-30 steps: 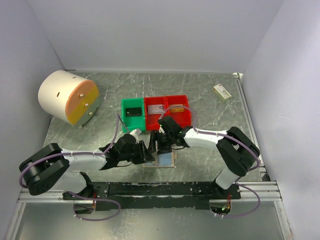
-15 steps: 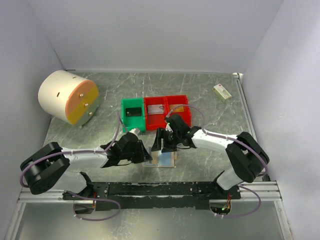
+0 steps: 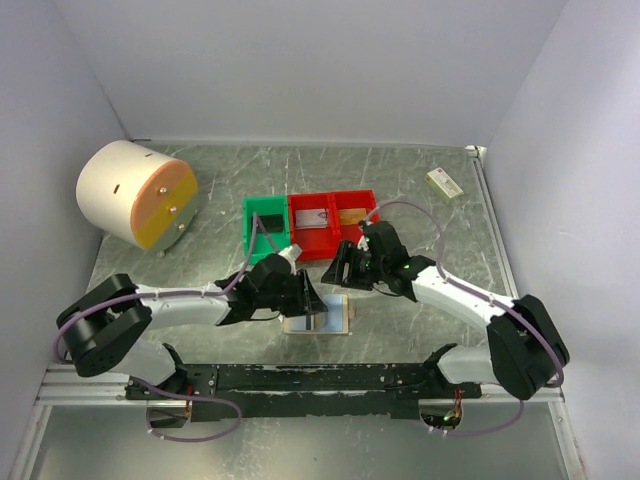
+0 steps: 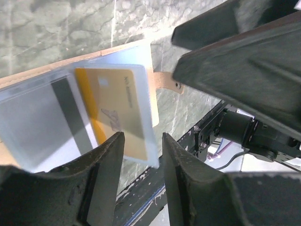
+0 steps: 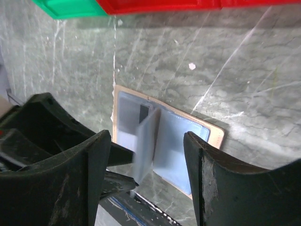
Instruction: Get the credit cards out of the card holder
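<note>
Left claw [image 3: 314, 299] and right claw [image 3: 344, 272] hang low, facing each other, jaws parted.

green bin [image 3: 249, 235], red bins [image 3: 334, 222], cream drum [image 3: 115, 185]

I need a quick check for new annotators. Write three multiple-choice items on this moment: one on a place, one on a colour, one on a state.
1. Where does the card holder lie?
A. inside a bin
B. on the table
C. on top of the big cylinder

2. What colour is the credit card behind the see-through pocket in the left wrist view?
A. gold
B. red
C. green

3. How does the right gripper stand?
A. shut on a card
B. shut on a bin's rim
C. open, holding nothing

Answers:
1 B: the holder lies open on the marbled tabletop.
2 A: a yellow-gold face shows through the pocket.
3 C: its jaws stand wide apart above the holder, with nothing gripped between them.
</note>
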### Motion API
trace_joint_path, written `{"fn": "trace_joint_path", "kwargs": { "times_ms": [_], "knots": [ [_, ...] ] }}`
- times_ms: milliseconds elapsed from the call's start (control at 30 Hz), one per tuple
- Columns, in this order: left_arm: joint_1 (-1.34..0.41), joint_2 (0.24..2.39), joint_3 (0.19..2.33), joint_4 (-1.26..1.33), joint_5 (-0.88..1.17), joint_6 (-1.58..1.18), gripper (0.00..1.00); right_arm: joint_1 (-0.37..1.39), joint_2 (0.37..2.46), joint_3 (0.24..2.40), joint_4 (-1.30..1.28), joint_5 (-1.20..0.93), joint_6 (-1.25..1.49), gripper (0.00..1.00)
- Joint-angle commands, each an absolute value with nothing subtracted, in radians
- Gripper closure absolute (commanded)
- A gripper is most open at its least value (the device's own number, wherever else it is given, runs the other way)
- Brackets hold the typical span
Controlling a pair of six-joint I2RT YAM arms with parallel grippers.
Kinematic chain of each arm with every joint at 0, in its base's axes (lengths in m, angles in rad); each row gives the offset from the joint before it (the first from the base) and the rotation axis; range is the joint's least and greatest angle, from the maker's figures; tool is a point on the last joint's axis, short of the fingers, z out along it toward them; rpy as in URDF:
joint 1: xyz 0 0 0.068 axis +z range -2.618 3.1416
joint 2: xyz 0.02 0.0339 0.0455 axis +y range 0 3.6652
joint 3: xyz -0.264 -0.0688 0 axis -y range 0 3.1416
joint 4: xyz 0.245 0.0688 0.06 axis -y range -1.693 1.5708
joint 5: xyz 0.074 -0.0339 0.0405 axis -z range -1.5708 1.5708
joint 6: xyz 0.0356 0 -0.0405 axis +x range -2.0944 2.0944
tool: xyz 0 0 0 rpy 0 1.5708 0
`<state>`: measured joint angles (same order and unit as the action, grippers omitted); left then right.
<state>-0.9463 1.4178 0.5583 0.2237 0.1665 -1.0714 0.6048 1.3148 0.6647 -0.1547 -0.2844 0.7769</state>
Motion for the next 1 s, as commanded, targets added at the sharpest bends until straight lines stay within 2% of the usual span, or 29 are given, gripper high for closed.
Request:
{"fn": "trace_joint_path", "kwargs": {
  "times_ms": [0, 200, 433, 767, 967],
  "knots": [
    [-0.969, 1.487, 0.61, 0.242, 0.204, -1.053, 0.49, 0.576, 1.245, 0.653, -0.151, -0.216, 0.746, 0.36],
    [-0.988, 1.573, 0.647, 0.268, 0.227, -1.053, 0.39, 0.56, 1.226, 0.677, -0.191, -0.219, 0.716, 0.36],
    [-1.008, 1.526, 0.682, 0.186, 0.165, -1.023, 0.36, 0.554, 1.246, 0.666, -0.177, -0.288, 0.706, 0.39],
    [-1.008, 1.501, 0.66, 0.097, 0.051, -1.052, 0.34, 0.554, 1.296, 0.619, -0.153, -0.417, 0.714, 0.59],
    [-1.008, 1.539, 0.6, 0.211, 0.042, -1.121, 0.36, 0.554, 1.32, 0.579, -0.173, -0.45, 0.703, 0.65]
  ]
}}
